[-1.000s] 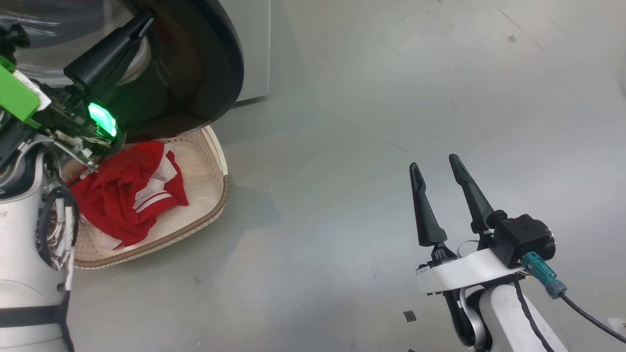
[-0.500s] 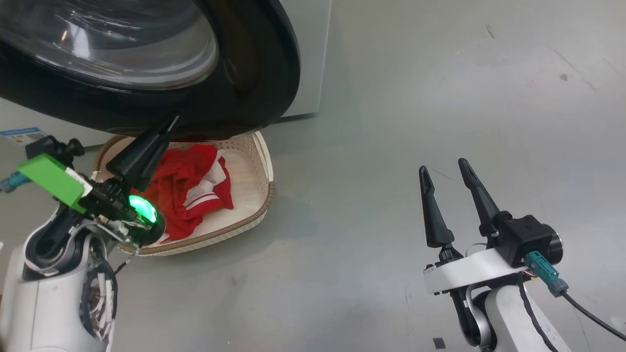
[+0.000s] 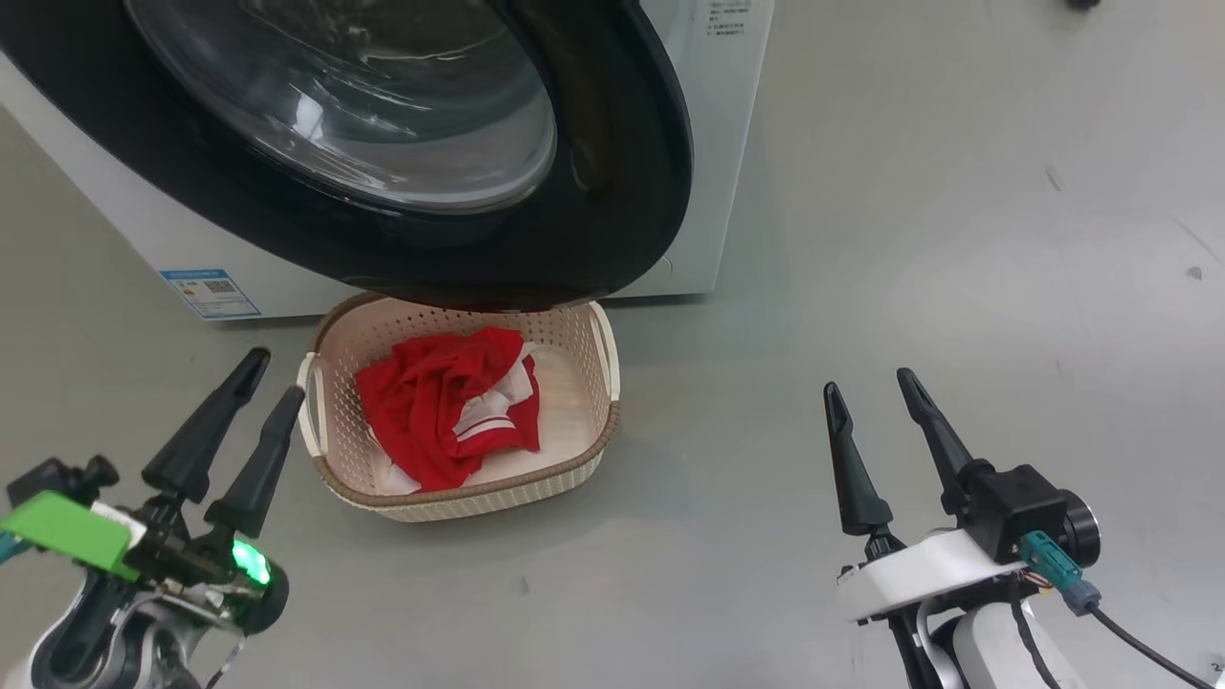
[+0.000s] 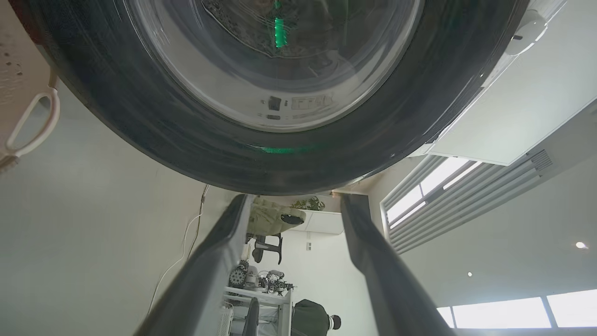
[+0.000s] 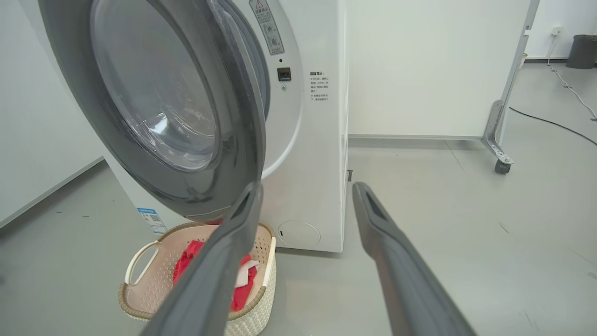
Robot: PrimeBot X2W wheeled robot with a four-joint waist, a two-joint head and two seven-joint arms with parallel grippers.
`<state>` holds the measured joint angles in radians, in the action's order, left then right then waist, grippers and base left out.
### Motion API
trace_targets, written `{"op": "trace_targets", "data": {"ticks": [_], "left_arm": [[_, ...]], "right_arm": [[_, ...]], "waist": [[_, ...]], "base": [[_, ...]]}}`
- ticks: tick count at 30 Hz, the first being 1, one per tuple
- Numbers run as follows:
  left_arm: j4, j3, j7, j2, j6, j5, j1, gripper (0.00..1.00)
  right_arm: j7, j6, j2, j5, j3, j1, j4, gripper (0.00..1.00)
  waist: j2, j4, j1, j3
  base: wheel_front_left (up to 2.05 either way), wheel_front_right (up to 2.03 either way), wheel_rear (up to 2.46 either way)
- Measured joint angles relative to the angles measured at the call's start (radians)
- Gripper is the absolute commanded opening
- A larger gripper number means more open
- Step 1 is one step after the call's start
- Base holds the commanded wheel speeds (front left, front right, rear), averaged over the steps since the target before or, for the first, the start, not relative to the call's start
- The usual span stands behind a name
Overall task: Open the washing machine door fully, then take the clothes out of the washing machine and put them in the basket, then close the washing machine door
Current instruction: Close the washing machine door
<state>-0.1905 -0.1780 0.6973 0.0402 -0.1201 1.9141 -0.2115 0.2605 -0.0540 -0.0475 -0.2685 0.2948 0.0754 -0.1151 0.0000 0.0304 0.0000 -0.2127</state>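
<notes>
Head: my left end effector (image 3: 275, 375) and right end effector (image 3: 867, 381) are gaping wide, empty; red striped fabric clothes (image 3: 445, 407) sitting in cream perforated plastic basket (image 3: 478, 498). Left wrist: round glossy black door (image 4: 140, 121) looming close. Right wrist: door hanging open.

door (image 3: 622, 172) cut off at top edge, basket (image 3: 498, 490) far rim hidden under door, blue label (image 3: 210, 293) txt too small to read
</notes>
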Motion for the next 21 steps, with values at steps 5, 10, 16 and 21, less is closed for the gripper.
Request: {"op": "trace_targets", "data": {"ticks": [5, 10, 16, 21], "left_arm": [[0.042, -0.033, -0.061, -0.002, 0.000, -0.059, 0.097, 1.00], [0.115, -0.045, -0.138, -0.004, 0.000, -0.181, 0.167, 1.00], [0.272, -0.027, -0.269, -0.003, 0.000, -0.449, 0.205, 1.00], [0.393, 0.057, -0.384, 0.038, 0.000, -0.734, 0.239, 1.00]], "right_arm": [[0.000, 0.003, 0.000, 0.000, -0.001, -0.028, -0.011, 1.00], [0.000, 0.008, 0.000, 0.001, -0.014, -0.055, -0.015, 1.00], [0.000, 0.009, 0.001, 0.009, -0.025, -0.081, -0.019, 1.00], [0.000, 0.012, 0.001, 0.016, -0.031, -0.090, -0.017, 1.00]], "waist": [[0.0000, -0.022, 0.0000, 0.042], [0.0000, -0.036, 0.0000, 0.080], [0.0000, -0.049, 0.0000, 0.119], [0.0000, -0.056, 0.0000, 0.146]], "base": [[0.00, 0.00, 0.00], [0.00, 0.00, 0.00], [0.00, 0.00, 0.00], [0.00, 0.00, 0.00]]}}
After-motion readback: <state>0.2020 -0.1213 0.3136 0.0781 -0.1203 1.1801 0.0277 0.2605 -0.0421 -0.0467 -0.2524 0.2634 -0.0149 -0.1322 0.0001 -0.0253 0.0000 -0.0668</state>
